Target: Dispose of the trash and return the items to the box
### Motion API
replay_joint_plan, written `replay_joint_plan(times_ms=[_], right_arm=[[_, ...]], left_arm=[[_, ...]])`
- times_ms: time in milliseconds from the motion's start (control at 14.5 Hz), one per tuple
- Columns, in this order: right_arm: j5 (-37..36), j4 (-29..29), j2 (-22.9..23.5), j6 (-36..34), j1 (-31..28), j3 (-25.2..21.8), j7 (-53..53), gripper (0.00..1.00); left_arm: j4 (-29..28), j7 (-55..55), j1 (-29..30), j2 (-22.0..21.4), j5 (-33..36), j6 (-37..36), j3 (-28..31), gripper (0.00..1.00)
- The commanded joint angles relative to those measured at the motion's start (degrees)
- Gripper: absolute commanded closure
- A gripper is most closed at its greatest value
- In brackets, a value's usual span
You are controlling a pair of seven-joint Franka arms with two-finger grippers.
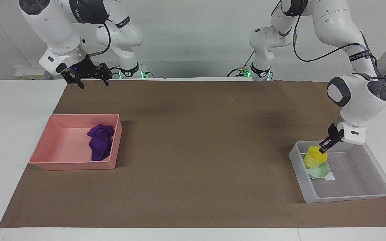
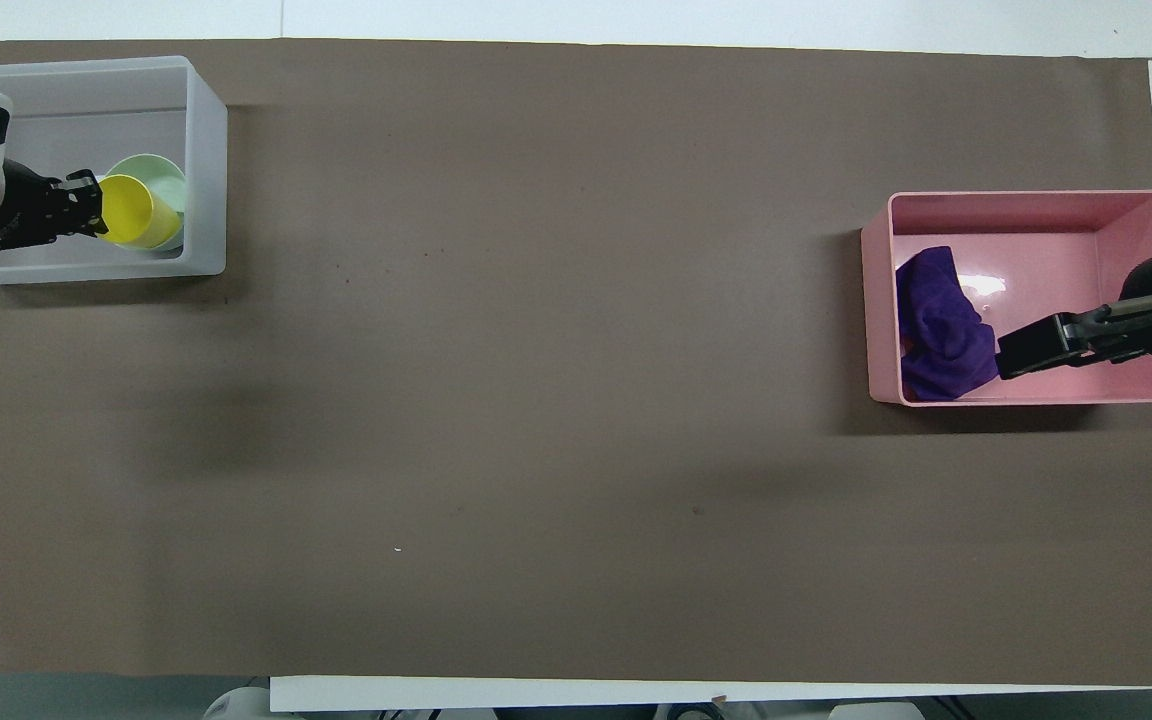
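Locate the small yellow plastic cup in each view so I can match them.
Facing view: the small yellow plastic cup sits at the lower right, tilted, held at its rim by the left gripper over the pale mint-green bowl.
Overhead view: the cup is at the upper left, over the bowl.
Shared landmark: the translucent whitish-grey plastic bin around both.

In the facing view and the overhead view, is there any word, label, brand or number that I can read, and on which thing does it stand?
Dark lettering on the right arm's upper link: too small to read.
White lettering on the black band of the left arm: too small to read.
White square mark on the bottom of the box: no text visible.
Yellow cup, bowl, purple rag, pink bin: no text.
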Motion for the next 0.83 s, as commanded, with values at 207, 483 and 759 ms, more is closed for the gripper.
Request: replay_joint_plan(times_ms=[207, 483, 759], right_arm=[[0.3, -0.4, -0.8, 0.4, -0.2, 0.3, 0.1, 0.01], [0.3, -0.5, -0.8, 0.6, -0.2, 0.3, 0.2, 0.01], [0.3, -0.5, -0.8, 0.6, -0.2, 0.2, 0.4, 0.01]], left_arm=[[4.9, 0.6, -1.5, -4.4, 0.8, -6.9, -0.5, 0.0], [5.4, 1.1, -2.7, -12.5, 1.8, -17.9, -1.5, 0.0], [5.3, 10.6, -4.9, -19.4, 2.1, -29.6, -1.4, 0.0]])
